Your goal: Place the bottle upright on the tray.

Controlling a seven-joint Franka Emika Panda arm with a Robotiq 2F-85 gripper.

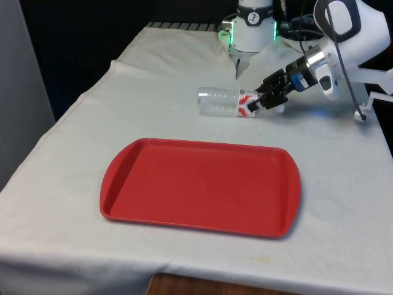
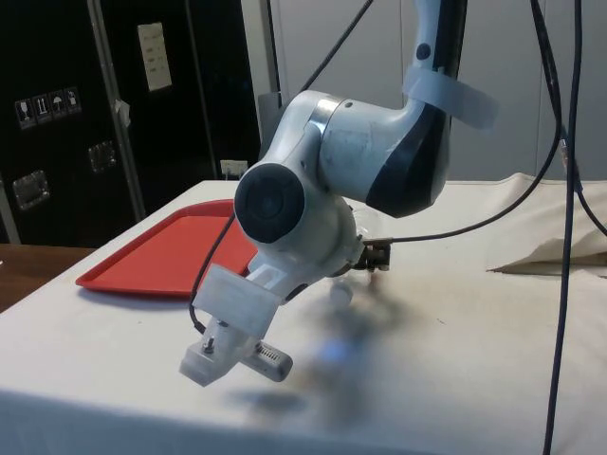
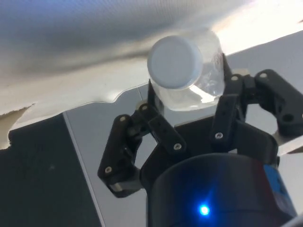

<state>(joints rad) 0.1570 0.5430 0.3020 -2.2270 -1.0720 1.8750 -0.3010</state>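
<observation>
A clear plastic bottle [image 1: 220, 101] with a red and white label lies on its side on the white cloth, beyond the far edge of the red tray [image 1: 153, 184]. My gripper [image 1: 263, 101] reaches in low from the front view's right and is closing on the bottle's neck end. In the wrist view the white cap [image 3: 173, 62] and the clear shoulder of the bottle [image 3: 210, 80] sit between the two black fingers [image 3: 226, 101], which are closing in from both sides. The tray [image 2: 161, 254] holds nothing. In the side view the arm hides most of the bottle.
The robot's base [image 1: 249, 31] stands close behind the bottle. A fold of the cloth [image 2: 550, 254] rises at the far side in the side view. The table's front edge [image 1: 184, 273] runs just below the tray.
</observation>
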